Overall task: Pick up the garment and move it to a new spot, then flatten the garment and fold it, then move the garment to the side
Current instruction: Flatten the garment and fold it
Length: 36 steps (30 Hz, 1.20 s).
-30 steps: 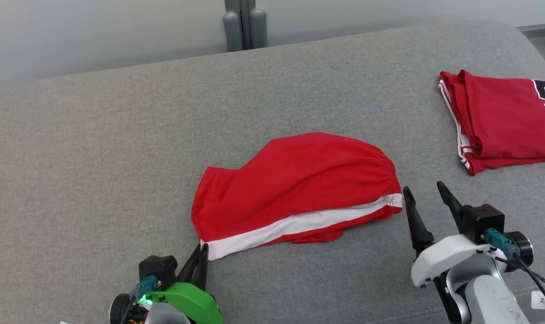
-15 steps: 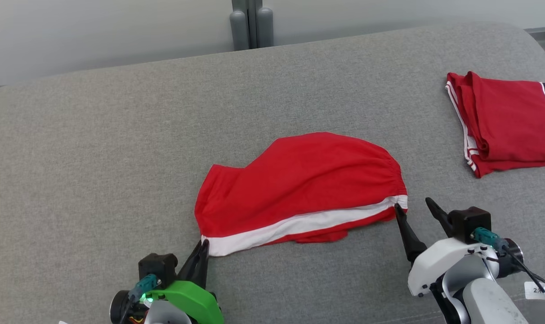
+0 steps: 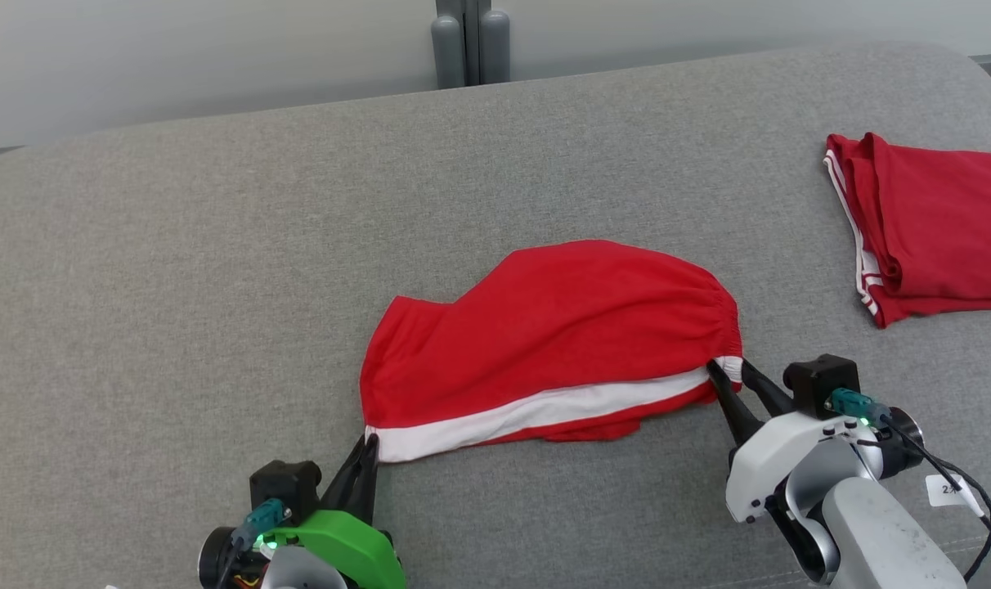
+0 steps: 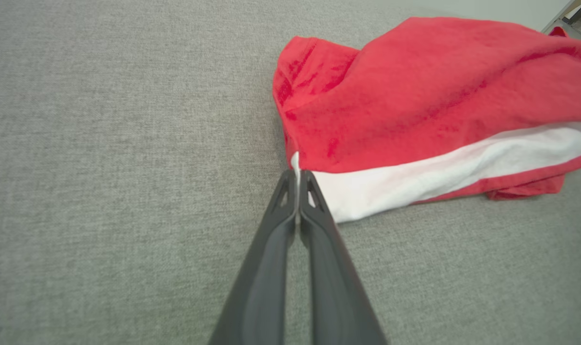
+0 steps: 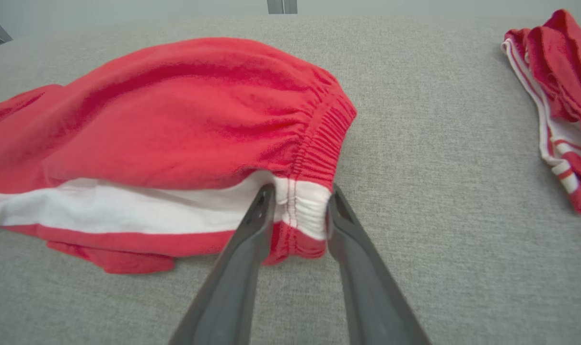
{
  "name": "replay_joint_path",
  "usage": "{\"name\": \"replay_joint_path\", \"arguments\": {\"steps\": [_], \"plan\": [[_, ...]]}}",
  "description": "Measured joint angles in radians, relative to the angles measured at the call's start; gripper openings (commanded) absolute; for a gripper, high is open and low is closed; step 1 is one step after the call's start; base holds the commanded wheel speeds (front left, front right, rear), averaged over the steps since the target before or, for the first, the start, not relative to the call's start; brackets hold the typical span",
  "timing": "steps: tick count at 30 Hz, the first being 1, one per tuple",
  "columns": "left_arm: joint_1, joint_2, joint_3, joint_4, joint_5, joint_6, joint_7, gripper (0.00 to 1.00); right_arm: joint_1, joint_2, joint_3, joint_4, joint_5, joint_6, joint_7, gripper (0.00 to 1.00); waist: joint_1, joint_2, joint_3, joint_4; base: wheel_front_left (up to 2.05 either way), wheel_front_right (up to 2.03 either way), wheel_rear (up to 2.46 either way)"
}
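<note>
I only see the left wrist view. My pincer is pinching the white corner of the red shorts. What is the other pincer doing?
Observer: The right pincer is at the far end of the shorts. Its fingers stand apart on either side of the white bit of the waistband, not pinched flat.
Operator: Is anything else lying nearby?
Observer: Yes. A folded red jersey with white edge stripes lies away to the robot's right, not touching the shorts.
</note>
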State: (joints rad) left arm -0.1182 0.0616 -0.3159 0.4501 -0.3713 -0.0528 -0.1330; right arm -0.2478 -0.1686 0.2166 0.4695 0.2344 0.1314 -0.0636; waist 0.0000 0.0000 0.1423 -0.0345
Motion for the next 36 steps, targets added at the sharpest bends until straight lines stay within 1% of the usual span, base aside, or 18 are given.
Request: {"name": "replay_joint_path", "arguments": {"steps": [1,5,8,12,17,20,23,27,30,31,32,36], "plan": [[0.0,0.001,0.0,0.0,-0.002,0.0,0.0,0.0,-0.005,-0.003,0.007,0.004,0.003,0.0,-0.002,0.0,0.0,0.0,-0.001,0.0,0.0,0.0,0.0],[0.0,0.002,0.005,-0.01,-0.011,0.0,-0.014,0.0,-0.009,-0.011,0.024,0.0,0.018,0.0,-0.028,0.0,0.0,0.0,-0.011,-0.002,0.0,0.0,0.0],[0.001,0.003,0.02,-0.033,-0.029,0.001,-0.032,0.0,-0.008,-0.017,0.03,-0.03,0.021,0.0,-0.042,0.0,0.0,0.0,-0.023,-0.005,0.0,0.0,0.0],[0.004,0.003,0.044,-0.101,-0.076,-0.01,-0.044,0.0,-0.003,-0.027,0.034,-0.112,0.03,0.0,-0.048,0.0,0.0,0.0,-0.047,-0.012,0.0,0.0,0.0],[0.014,0.016,0.077,-0.245,-0.125,-0.018,-0.035,0.0,0.018,-0.038,0.022,-0.255,0.061,0.0,-0.043,0.0,0.0,0.0,-0.086,-0.02,0.0,0.0,0.0],[0.025,0.035,0.099,-0.361,-0.153,-0.018,-0.007,0.0,0.028,-0.046,0.016,-0.363,0.081,0.0,-0.023,0.0,0.0,0.0,-0.113,-0.025,0.0,0.0,0.0],[0.026,0.065,0.123,-0.51,-0.175,-0.017,0.036,0.0,0.03,-0.063,-0.007,-0.479,0.084,0.0,-0.002,0.0,0.0,0.0,-0.138,-0.03,0.0,0.0,0.0],[0.007,0.1,0.153,-0.693,-0.191,0.002,0.101,0.0,0.027,-0.069,-0.035,-0.608,0.087,0.0,0.033,0.0,0.0,0.0,-0.159,-0.034,0.0,0.0,0.0],[-0.039,0.128,0.176,-0.821,-0.196,0.021,0.158,0.0,0.008,-0.071,-0.068,-0.7,0.08,0.0,0.055,0.0,0.0,0.0,-0.163,-0.035,0.0,0.0,0.0],[-0.053,0.138,0.181,-0.846,-0.197,0.023,0.174,0.0,0.005,-0.07,-0.076,-0.721,0.079,0.0,0.063,0.0,0.0,0.0,-0.163,-0.035,0.0,0.0,0.0],[-0.092,0.165,0.19,-0.891,-0.197,0.03,0.217,0.0,-0.001,-0.066,-0.097,-0.769,0.067,0.0,0.082,0.0,0.0,0.0,-0.159,-0.032,0.0,0.0,0.0],[-0.165,0.201,0.202,-0.911,-0.196,0.036,0.281,0.0,-0.007,-0.056,-0.128,-0.816,0.049,0.0,0.125,0.0,0.0,0.0,-0.139,-0.027,0.0,0.0,0.0]]}}
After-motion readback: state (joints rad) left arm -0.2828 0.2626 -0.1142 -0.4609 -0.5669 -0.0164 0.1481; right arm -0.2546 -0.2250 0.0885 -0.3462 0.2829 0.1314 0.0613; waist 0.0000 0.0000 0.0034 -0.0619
